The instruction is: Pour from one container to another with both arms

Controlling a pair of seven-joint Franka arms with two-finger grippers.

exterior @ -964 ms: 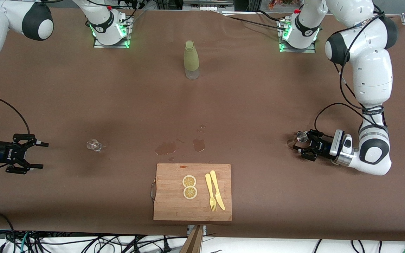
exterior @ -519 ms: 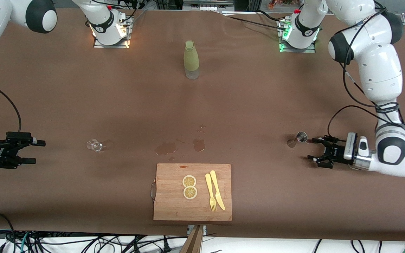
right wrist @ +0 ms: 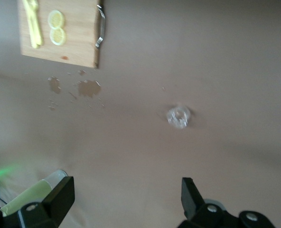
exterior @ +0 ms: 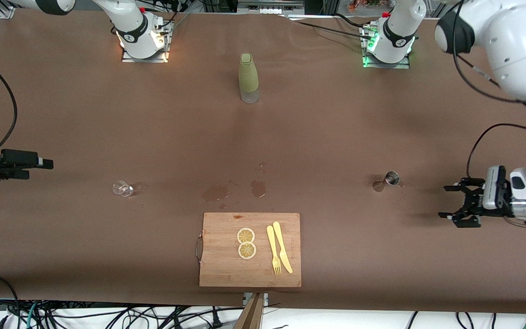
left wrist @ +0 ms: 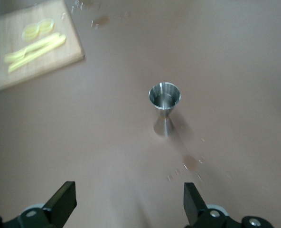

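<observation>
A small steel jigger (exterior: 391, 178) (left wrist: 164, 97) stands upright on the brown table toward the left arm's end. My left gripper (exterior: 444, 201) (left wrist: 128, 194) is open and holds nothing; it hangs well clear of the jigger, closer to the table's end. A small clear glass (exterior: 122, 188) (right wrist: 178, 117) stands toward the right arm's end. My right gripper (exterior: 39, 167) (right wrist: 127, 187) is open with nothing in it, at that end of the table and well apart from the glass.
A green bottle (exterior: 248, 77) (right wrist: 33, 194) stands between the two bases. A wooden cutting board (exterior: 222, 265) (left wrist: 60, 54) (right wrist: 74, 38) near the front edge carries two lemon slices, a yellow fork and a knife. Wet patches (exterior: 215, 193) lie just above the board.
My left gripper has drawn back from around the jigger toward its end of the table. My right gripper has also pulled away from the glass, toward its own end.
</observation>
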